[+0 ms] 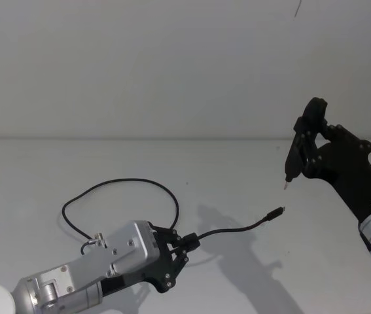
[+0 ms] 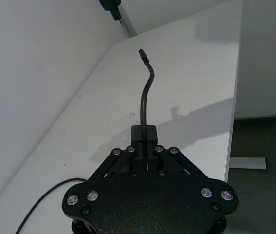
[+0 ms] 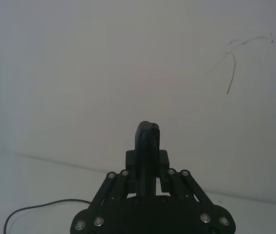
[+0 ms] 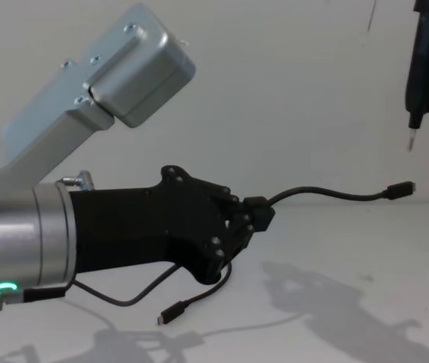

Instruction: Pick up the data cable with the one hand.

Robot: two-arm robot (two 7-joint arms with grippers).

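Left gripper: clenched on the data cable, raised off the white table.
Data cable: pinched between the fingertips. One plug juts out ahead of them in the air. The rest loops back behind and beneath the gripper.
Right gripper: well apart and higher, clamped on a slim pen-like tool whose tip points down.

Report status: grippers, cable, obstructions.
Left gripper shut on data cable, plug end airborne. Right gripper raised, shut on pen tool. Tool tip above plug, apart.

White table, pale wall, black pen tool
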